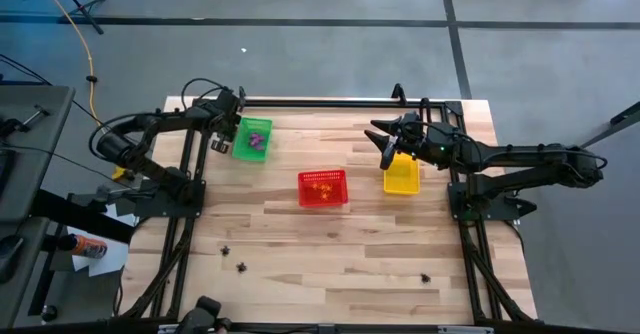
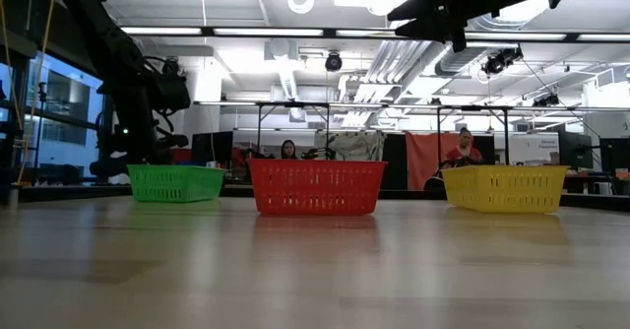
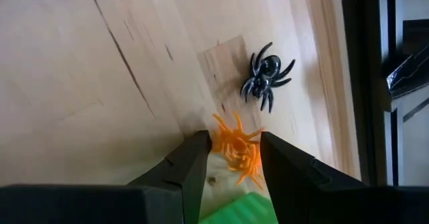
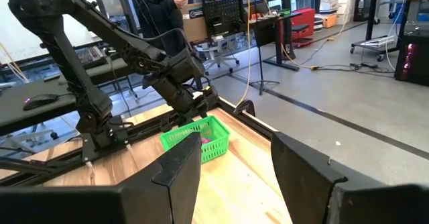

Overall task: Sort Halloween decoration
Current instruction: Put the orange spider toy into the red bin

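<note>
An orange spider trinket (image 3: 236, 149) and a black spider trinket (image 3: 266, 75) lie on the wood at the table's far left, beside the green basket (image 1: 252, 139), which holds purple trinkets. My left gripper (image 3: 231, 158) points steeply down there, open, with a finger on either side of the orange spider. I see no touch. Three more black trinkets (image 1: 241, 267) lie near the table's front edge. My right gripper (image 4: 234, 160) is open and empty. It hangs level above the yellow basket (image 1: 401, 177), pointing toward the table's left.
The red basket (image 1: 323, 188) with orange trinkets stands mid-table between the green and yellow ones. A dark frame rail (image 3: 365, 70) runs along the table's edge close to the spiders. Bare wood lies in the near half of the table. People sit in the room behind.
</note>
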You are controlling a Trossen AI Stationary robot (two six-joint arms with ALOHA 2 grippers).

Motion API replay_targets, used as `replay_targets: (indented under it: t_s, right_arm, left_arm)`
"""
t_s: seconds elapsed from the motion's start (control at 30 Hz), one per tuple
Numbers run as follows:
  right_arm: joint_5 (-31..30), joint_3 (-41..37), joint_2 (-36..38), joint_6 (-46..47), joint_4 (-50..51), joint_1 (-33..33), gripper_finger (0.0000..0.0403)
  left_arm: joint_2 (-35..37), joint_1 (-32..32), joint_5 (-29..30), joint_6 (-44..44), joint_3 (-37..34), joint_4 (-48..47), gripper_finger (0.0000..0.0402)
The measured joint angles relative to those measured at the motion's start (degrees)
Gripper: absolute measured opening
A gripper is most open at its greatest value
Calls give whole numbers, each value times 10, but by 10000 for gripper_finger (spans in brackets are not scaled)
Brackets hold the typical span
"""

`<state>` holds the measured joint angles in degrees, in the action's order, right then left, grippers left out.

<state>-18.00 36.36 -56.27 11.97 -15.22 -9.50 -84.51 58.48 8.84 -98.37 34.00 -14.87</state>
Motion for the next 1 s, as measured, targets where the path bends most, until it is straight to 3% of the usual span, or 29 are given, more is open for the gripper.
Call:
replay_targets:
  t_s: [0.27,0.53,1.0]
  right_arm:
    - [0,0,0,2,0,0,176]
    - [0,0,0,11,0,0,176]
    - [0,0,0,11,0,0,176]
  left_arm:
    - [-5,8,-6,15,0,-15,116]
    - [-4,7,4,45,-12,-31,10]
    - [42,4,20,103,-35,-38,0]
